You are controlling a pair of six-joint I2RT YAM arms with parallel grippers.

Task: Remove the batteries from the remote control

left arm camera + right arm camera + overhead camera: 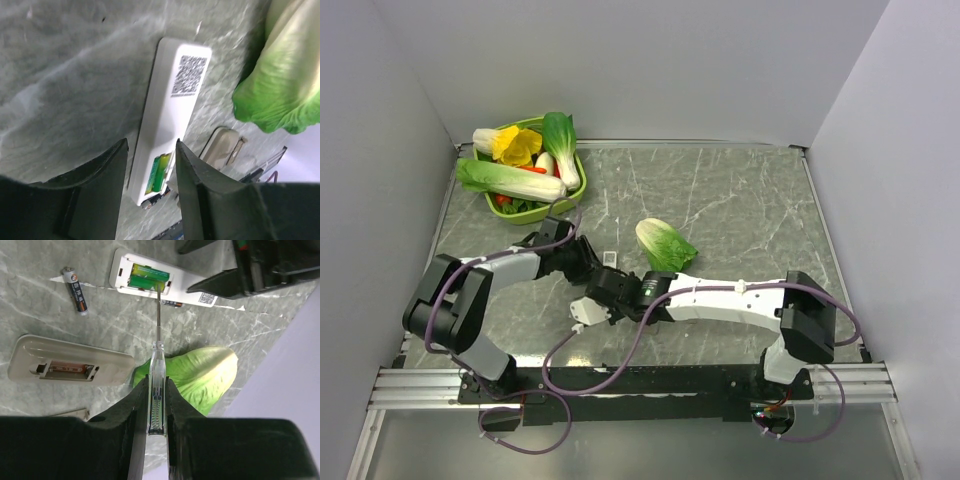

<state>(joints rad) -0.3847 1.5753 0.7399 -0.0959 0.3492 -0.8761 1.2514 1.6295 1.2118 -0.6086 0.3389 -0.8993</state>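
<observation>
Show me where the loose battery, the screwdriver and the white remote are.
loose battery (76, 285): right wrist view, middle of its body.
screwdriver (156, 365): right wrist view, on its clear handle.
white remote (166, 122): left wrist view, back face below the code.

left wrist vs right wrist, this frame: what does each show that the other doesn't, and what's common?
Left wrist only: the whole back of the remote control out to its far end, with the left end effector straddling its battery end.
Right wrist only: the right end effector shut on a screwdriver whose tip reaches the green batteries.
Both: the remote with green batteries in it, a loose dark battery lying beside it, and the cabbage.
</observation>
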